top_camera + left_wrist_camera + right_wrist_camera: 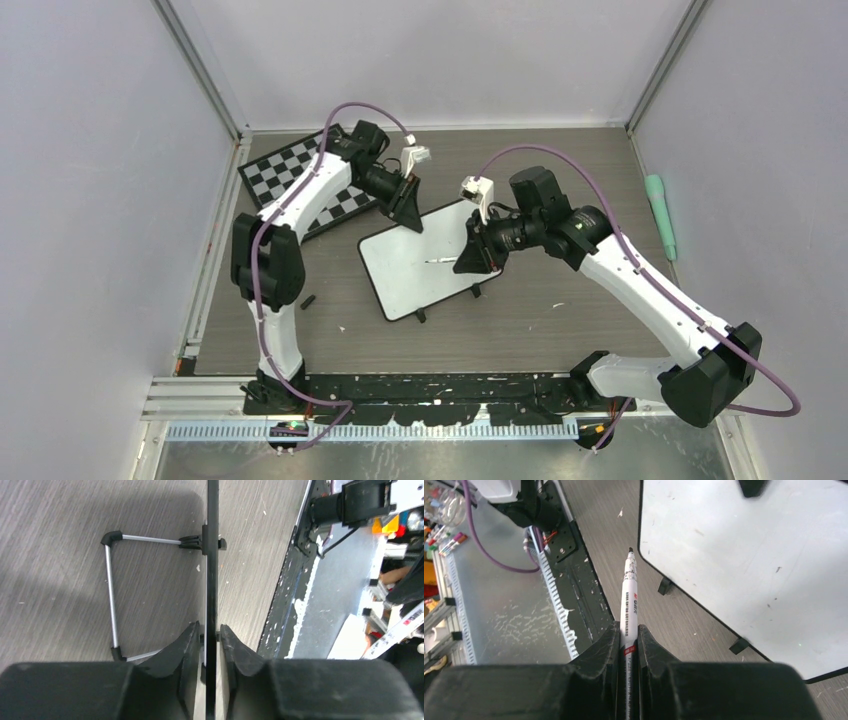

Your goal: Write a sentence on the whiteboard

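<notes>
The whiteboard (420, 265) lies slanted in the middle of the table, its white face bare apart from small specks; the sentence is not in view. My left gripper (410, 218) is at the board's far edge. In the left wrist view the board's black frame (212, 555) runs edge-on between the jaws, and the left gripper (210, 627) is opening around it. My right gripper (468, 262) hovers over the board's right side, shut on a white marker (629, 595). Its uncapped black tip points just off the board's edge (749, 560).
A black-and-white chessboard (300, 185) lies at the back left, partly under the left arm. A green tube-like object (660, 215) rests by the right wall. A small black piece (308, 300) sits near the left arm's base. The board's wire stand (111, 595) sticks out behind it.
</notes>
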### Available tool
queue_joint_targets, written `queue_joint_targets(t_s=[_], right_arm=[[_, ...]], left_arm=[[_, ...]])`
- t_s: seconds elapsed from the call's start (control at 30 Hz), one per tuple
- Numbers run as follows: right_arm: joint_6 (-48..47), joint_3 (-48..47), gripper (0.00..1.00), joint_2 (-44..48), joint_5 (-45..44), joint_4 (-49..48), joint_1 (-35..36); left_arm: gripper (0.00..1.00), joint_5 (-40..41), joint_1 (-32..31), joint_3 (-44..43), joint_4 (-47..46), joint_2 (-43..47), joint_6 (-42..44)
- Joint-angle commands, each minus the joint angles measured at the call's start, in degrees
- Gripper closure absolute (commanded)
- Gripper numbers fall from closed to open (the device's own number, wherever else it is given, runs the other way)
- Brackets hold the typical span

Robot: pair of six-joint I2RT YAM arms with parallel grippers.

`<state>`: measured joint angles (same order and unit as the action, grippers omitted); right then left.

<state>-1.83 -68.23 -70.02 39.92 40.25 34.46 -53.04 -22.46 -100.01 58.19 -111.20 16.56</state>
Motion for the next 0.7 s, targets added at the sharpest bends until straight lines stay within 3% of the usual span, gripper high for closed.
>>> queue_joint_targets(t_s=[0.0, 0.17, 0.23, 0.47, 0.67], right_arm=[[3.0, -0.2, 1.0, -0.2, -4.7, -5.9, 0.3], [4.5, -2.7, 1.0, -1.4, -9.9, -8.5, 0.8], [5.2, -3.9, 1.0, -2.5, -13.5, -9.8, 1.9], [2.6, -7.9, 1.0, -5.8, -25.9, -10.0, 9.8], [0.5, -9.5, 1.0, -8.7, -30.9, -9.7, 17.1]], left_arm=[[0.63, 1.2, -1.1, -4.8, 7.5, -1.9, 1.3], [0.34, -2.1, 5.8, -6.5, 9.6, 4.6, -1.0], [0.29, -2.2, 9.0, -3.6, 8.7, 8.6, -1.7], [0.32, -3.5, 18.5, 15.2, 1.3, 21.3, -4.4], [0.36, -5.2, 19.3, 24.4, -6.3, 24.1, -9.2]])
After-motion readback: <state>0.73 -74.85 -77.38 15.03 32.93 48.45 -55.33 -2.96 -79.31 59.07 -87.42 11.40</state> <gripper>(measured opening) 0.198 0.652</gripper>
